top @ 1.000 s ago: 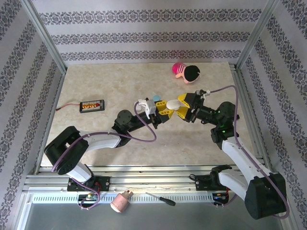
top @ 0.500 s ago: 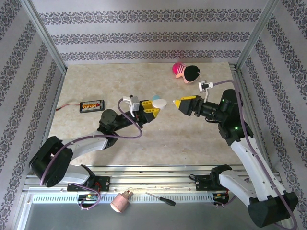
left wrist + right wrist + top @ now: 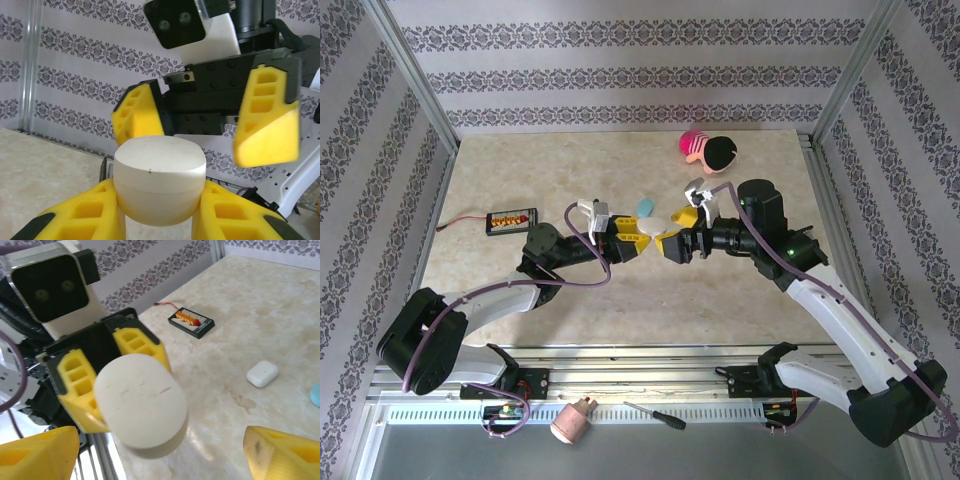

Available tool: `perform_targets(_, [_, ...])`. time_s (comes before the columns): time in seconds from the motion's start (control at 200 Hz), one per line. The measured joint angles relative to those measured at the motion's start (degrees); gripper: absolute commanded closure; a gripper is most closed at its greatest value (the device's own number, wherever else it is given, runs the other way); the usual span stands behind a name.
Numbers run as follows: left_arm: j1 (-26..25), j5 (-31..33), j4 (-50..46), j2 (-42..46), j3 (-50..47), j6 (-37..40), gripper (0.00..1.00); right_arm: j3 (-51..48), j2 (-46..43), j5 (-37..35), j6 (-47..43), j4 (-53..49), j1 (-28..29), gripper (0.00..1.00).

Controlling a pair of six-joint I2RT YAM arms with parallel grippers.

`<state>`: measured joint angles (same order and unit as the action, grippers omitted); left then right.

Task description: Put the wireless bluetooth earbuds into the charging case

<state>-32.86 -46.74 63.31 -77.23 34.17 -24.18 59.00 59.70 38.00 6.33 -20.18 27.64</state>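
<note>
R gripper (image 3: 202, 117) has swung back in from the right, jaws spread wide, now facing the cream pebble-shaped plastic charging case (image 3: 160, 175). L gripper (image 3: 635, 245) pinches the case, lid closed, above the table. Prob. lid-opening next. Small white piece (image 3: 262, 373) and light-blue piece (image 3: 315, 395), maybe earbuds, lie on the beige marbled table (image 3: 260, 305).

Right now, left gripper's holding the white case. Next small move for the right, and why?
Probably ease the right gripper forward and close on the top half of the white case: the left gripper clamps its lower half, and the right one stands open facing it.
</note>
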Motion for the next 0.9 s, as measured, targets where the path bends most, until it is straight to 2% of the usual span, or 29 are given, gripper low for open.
perform_targets(0.37, [0.4, -1.3, -1.1, -0.2, 1.0, -1.5, 0.81, 2.0, 1.2, -4.1, -1.8, -0.8, 0.0, 0.18])
perform_targets(0.899, [0.7, -4.0, -2.9, -0.2, 1.0, -1.6, 0.82, 3.8, 2.6, -8.5, 0.0, 1.1, -1.3, 0.18])
